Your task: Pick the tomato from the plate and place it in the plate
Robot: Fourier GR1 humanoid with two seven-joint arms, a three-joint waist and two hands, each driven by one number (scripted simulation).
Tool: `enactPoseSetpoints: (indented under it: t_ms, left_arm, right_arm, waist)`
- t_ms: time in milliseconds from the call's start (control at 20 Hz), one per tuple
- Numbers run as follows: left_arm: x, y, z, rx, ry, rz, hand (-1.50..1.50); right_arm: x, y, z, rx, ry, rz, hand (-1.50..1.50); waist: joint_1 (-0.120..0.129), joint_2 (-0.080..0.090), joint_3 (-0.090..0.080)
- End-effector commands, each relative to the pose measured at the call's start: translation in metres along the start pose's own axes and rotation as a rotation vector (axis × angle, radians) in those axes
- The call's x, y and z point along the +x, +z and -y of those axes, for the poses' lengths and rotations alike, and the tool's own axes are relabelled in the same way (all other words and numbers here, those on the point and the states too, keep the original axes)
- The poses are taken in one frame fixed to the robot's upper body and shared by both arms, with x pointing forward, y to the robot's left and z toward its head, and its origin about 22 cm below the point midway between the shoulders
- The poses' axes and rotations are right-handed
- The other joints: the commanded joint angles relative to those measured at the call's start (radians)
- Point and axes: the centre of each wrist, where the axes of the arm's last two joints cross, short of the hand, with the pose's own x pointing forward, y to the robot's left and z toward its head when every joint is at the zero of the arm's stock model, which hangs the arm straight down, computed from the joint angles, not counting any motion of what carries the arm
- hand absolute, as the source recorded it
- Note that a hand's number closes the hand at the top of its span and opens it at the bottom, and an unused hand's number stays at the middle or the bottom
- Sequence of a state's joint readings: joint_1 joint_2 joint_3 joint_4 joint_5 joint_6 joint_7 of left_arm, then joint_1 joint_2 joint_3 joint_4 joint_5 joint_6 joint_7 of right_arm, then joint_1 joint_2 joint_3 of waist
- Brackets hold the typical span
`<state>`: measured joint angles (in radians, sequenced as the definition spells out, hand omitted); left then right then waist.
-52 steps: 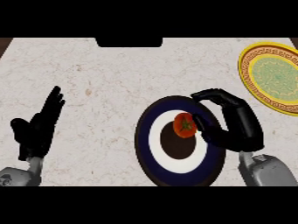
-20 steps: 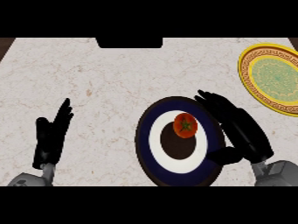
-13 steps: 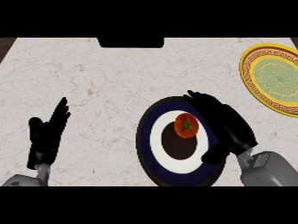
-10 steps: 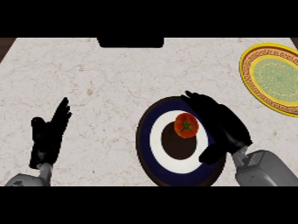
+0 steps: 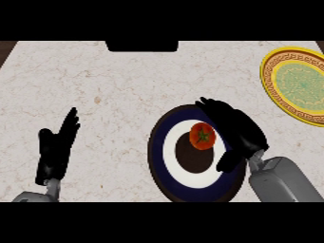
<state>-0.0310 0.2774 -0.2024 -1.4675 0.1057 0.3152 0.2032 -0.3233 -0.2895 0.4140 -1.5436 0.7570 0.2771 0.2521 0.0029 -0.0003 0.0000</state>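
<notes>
we are resting our left hand (image 5: 55, 149) open, fingers up, at lower left; our right hand (image 5: 238, 135) is hovering, fingers relaxed.

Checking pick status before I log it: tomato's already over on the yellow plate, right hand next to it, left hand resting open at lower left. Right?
Not quite. The head view shows the tomato on the dark blue plate, not the yellow plate. The rest holds: the right hand is right beside it, and the left hand rests open at lower left.
</notes>
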Motion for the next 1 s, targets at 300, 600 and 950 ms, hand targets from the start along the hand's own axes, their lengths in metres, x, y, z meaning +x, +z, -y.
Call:
enactPoseSetpoints:
  t_ms: [300,600,950]
  left_arm:
    - [-0.005,0.0,-0.008,-0.009,0.002,0.001,0.0]
    - [0.007,-0.001,0.006,-0.005,0.009,0.011,0.0]
    - [0.004,0.0,0.0,0.001,0.004,0.0,0.0]
  right_arm:
    - [-0.014,-0.013,-0.019,0.028,0.003,-0.01,-1.5]
    - [-0.022,-0.011,-0.029,0.047,0.0,-0.025,-1.5]
    - [0.008,-0.023,-0.052,-0.024,0.058,0.048,1.5]
  waist:
    - [0.0,0.0,0.0]
    - [-0.001,0.0,0.0]
    - [0.0,0.0,0.0]
